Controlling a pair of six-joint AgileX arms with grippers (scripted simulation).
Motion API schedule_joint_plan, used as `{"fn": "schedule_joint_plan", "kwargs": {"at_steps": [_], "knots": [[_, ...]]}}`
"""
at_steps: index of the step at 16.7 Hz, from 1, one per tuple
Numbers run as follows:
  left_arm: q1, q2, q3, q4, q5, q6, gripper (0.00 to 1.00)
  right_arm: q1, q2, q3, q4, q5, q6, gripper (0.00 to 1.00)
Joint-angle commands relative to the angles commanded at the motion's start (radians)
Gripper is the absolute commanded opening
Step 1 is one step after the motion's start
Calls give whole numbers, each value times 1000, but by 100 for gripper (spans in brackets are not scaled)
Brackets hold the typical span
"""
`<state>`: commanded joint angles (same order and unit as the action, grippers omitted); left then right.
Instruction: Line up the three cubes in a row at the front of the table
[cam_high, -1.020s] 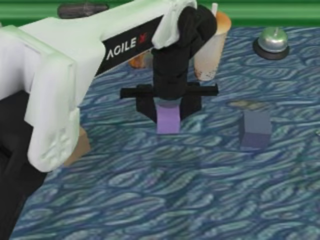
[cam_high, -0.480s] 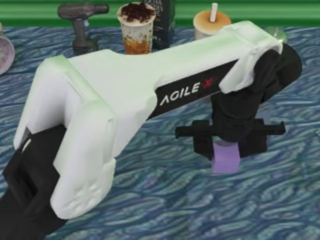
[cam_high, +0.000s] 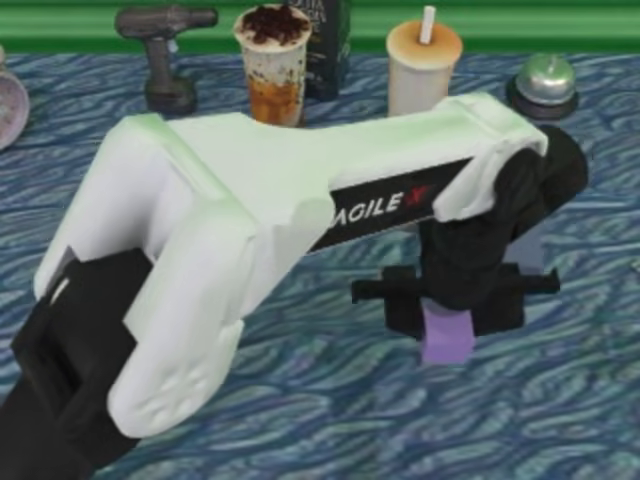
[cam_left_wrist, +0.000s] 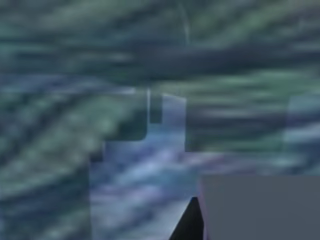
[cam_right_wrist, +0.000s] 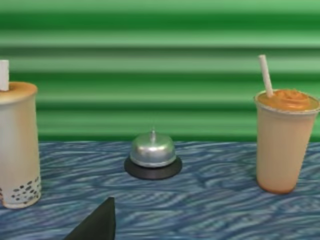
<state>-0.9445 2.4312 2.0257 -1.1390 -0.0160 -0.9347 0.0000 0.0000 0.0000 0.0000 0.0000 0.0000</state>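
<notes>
My left gripper (cam_high: 452, 318) is shut on the small light-purple cube (cam_high: 447, 338), holding it just over the table (cam_high: 320, 420) right of centre. The dark slate cube (cam_high: 531, 252) shows only as a sliver behind the gripper, to its right. The tan cube is hidden under the left arm. In the left wrist view the held cube (cam_left_wrist: 260, 207) fills one corner and looks grey, with a dark fingertip (cam_left_wrist: 192, 222) against its side. My right arm is out of the top view; only a dark part of my right gripper (cam_right_wrist: 102, 225) shows in its wrist view.
Along the back edge stand a drill (cam_high: 165, 50), a dessert cup (cam_high: 272, 60), a dark carton (cam_high: 330, 45), a straw cup (cam_high: 425, 60) and a silver bell (cam_high: 543, 85). The right wrist view shows the bell (cam_right_wrist: 152, 152) between two cups.
My left arm has carried the light-purple cube from the table's middle to the right, next to the slate cube, then slightly toward the front.
</notes>
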Motion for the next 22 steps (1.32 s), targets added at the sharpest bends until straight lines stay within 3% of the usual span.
{"fn": "schedule_joint_plan", "kwargs": {"at_steps": [7,20,22], "knots": [[-3,16,-74,83,0,-2,0,0,0,0,0,0,0,100],[-3,16,-74,83,0,-2,98,0,0,0,0,0,0,100],[-3,16,-74,83,0,-2,100,0,0,0,0,0,0,100]]}}
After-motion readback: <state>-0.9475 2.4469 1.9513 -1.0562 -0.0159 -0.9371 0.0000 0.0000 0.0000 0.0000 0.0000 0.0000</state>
